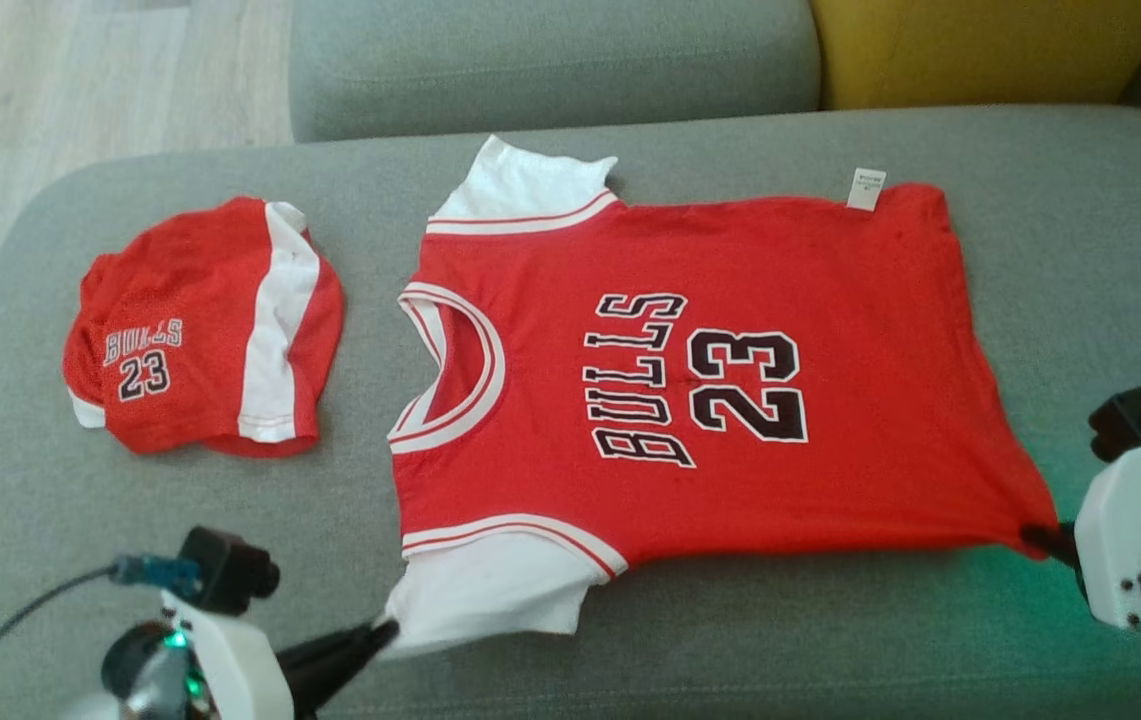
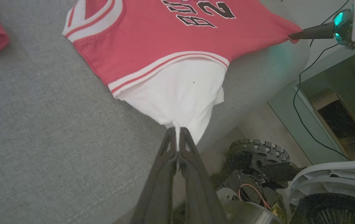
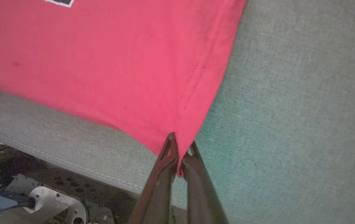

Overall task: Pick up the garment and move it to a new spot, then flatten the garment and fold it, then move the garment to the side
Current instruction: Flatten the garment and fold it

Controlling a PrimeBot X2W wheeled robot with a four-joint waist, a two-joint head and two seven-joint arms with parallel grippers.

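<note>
Garment (image 1: 710, 380) (red, white-trimmed) lay flat on sofa (image 1: 830, 640); left tool (image 1: 385, 632) clenched on white sleeve (image 1: 490, 590), right tool (image 1: 1035, 537) clenched on hem corner (image 1: 1015, 510).

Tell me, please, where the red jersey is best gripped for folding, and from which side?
By its two near corners, from the robot's side: the white sleeve and the hem corner. The jersey lies flat on the sofa, neck leftward, that long edge nearest the robot. The left gripper and right gripper are shut on exactly those spots.
</note>
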